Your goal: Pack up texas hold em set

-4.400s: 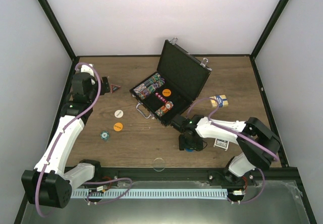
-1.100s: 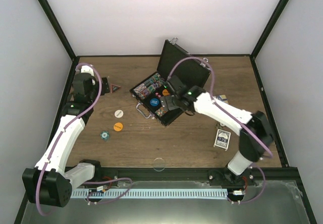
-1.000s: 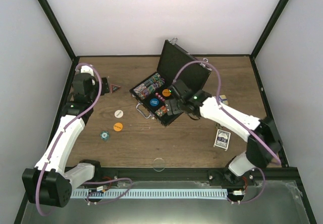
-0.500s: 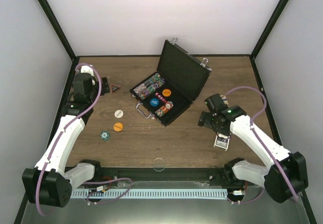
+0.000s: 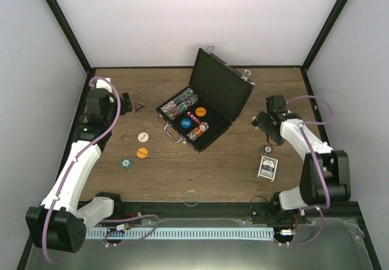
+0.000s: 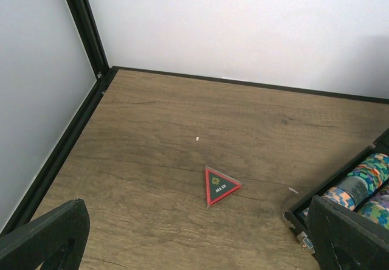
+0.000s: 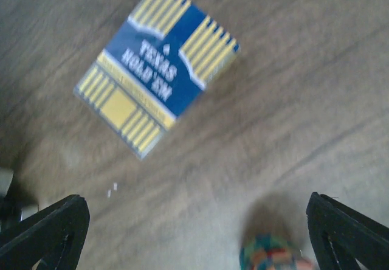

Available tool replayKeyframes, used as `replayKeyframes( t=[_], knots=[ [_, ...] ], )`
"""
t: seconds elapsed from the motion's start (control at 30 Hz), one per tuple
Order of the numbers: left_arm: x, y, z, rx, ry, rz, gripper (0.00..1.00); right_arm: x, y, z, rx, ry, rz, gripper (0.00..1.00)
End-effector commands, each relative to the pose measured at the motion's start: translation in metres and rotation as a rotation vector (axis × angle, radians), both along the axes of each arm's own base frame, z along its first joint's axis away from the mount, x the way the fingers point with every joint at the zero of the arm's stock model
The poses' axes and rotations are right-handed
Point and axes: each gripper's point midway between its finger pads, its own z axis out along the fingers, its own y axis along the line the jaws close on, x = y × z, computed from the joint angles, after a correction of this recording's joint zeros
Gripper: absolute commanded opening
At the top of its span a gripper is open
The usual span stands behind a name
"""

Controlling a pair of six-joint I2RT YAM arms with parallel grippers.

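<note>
Right gripper [image 7: 194, 224] hovers over the far right of the worktop [image 5: 231, 173], jaws spread wide, nothing between them. Directly below it lies a blue-and-yellow Texas Hold'em pack [image 7: 155, 69], flat on the wood, to the right of the open case [image 5: 213, 109]. The pack's long axis runs upper right to lower left in the wrist view, oblique to the line between the fingers. Judgement: light, stiff, low and smooth-faced. A top-down pinch wants the wrist turned so the fingers close across the short side, tips right at the wood, or it will skid. Single card or thin box: cannot tell. A loose chip [image 7: 270, 255] sits near it. The blue-backed card deck [image 5: 268, 168] lies closer to the arm bases, long axis roughly near to far, and will likely fan apart if squeezed off-centre. Case long axis is diagonal, far left to near right; lid up, leaning toward the far right corner; handle [image 5: 173, 132] faces near left. Poker chips [image 5: 181, 106] lie in rows in the tray. Left of the case on the wood: white button [image 5: 142, 136], orange button [image 5: 141, 152], green chip [image 5: 125, 163], triangular marker [image 6: 220, 185]. Left gripper [image 6: 197, 221] hangs at far left, fully parted, empty.
</note>
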Motion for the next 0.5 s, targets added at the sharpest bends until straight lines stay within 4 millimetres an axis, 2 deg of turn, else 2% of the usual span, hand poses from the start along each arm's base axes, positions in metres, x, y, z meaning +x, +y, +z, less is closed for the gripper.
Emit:
replayKeyframes(
  t=[0.0, 0.17, 0.27, 0.47],
  knots=[
    [-0.002, -0.004, 0.011, -0.016, -0.041, -0.018, 1.00, 0.054, -0.017, 0.010, 0.007, -0.117, -0.024, 1.00],
    [-0.002, -0.005, 0.012, -0.021, -0.045, -0.023, 1.00, 0.075, -0.021, -0.014, 0.004, -0.076, -0.025, 1.00],
    [-0.002, -0.005, 0.013, -0.021, -0.047, -0.024, 1.00, 0.083, -0.016, -0.031, 0.025, -0.043, -0.008, 1.00],
    [-0.002, -0.006, 0.012, -0.023, -0.045, -0.028, 1.00, 0.097, -0.010, -0.048, 0.053, -0.027, 0.008, 1.00]
  ],
)
